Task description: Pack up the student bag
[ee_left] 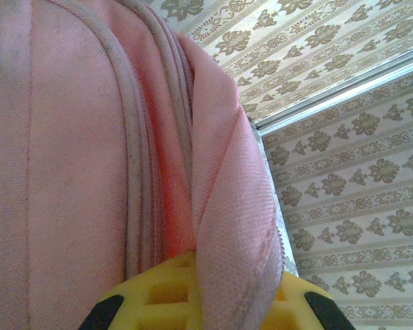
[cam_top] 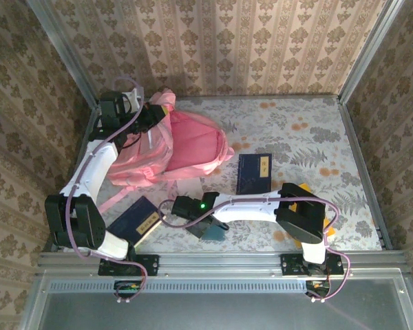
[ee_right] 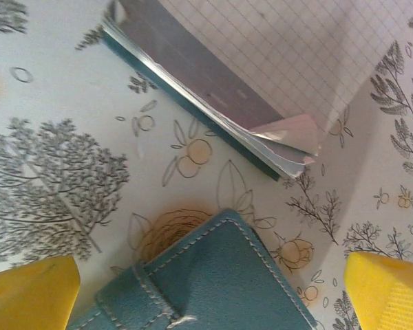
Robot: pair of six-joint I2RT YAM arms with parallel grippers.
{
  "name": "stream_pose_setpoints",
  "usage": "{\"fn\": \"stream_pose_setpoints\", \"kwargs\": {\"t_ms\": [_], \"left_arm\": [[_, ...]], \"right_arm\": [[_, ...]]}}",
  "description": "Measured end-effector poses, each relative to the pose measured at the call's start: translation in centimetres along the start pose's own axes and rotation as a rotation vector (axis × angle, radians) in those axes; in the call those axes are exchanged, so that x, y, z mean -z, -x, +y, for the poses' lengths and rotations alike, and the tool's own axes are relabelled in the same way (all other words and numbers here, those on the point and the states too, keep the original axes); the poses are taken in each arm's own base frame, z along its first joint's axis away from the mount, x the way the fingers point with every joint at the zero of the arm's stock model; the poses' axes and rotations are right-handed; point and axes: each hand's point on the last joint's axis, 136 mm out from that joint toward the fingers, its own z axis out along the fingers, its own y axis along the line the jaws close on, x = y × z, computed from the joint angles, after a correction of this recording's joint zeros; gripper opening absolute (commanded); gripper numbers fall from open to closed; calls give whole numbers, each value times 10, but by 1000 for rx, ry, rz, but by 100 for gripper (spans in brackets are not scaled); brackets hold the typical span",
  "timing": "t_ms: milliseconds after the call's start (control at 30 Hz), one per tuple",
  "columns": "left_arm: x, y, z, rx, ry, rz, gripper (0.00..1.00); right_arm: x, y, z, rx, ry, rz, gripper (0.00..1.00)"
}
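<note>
One pink student bag [cam_top: 193,141], slumped and rumpled; left claw [ee_left: 217,309] pinches its fabric, right claw [ee_right: 210,292] spread wide.

Damask-patterned wallpaper walls [cam_top: 227,48] enclose a table [cam_top: 310,130] covered in botanical print.

**No legible writing in any view**

The top view shows two dark blue books, each bearing a pale label. The blue book by the table's middle [cam_top: 255,173] carries a narrow cream strip [cam_top: 264,165] near its right edge; the blue book at the near left [cam_top: 136,220] has a similar strip [cam_top: 149,222]. Any characters on them are too small to read. In the right wrist view, the squared-paper page [ee_right: 296,55] shows printed grid lines.
</note>
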Motion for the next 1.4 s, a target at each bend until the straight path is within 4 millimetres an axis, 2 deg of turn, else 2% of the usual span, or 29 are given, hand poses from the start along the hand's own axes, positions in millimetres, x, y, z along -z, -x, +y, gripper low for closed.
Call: {"fn": "stream_pose_setpoints", "kwargs": {"t_ms": [167, 400, 633, 967, 1100, 1400], "left_arm": [[1, 1, 0, 6, -2, -3, 0], [1, 1, 0, 10, -4, -2, 0], [-1, 0, 1, 15, -9, 5, 0], [-2, 0, 1, 18, -18, 8, 0], [-1, 2, 1, 24, -21, 6, 0], [-1, 4, 2, 36, -32, 0, 0]], "right_arm": [[-10, -17, -3, -9, -19, 26, 100], [-4, -35, -4, -33, 23, 33, 100], [9, -30, -7, -89, 82, 9, 100], [21, -35, -19, -332, 284, 31, 100], [17, -40, -18, -396, 296, 68, 100], [-4, -58, -9, -435, 285, 163, 99]]}}
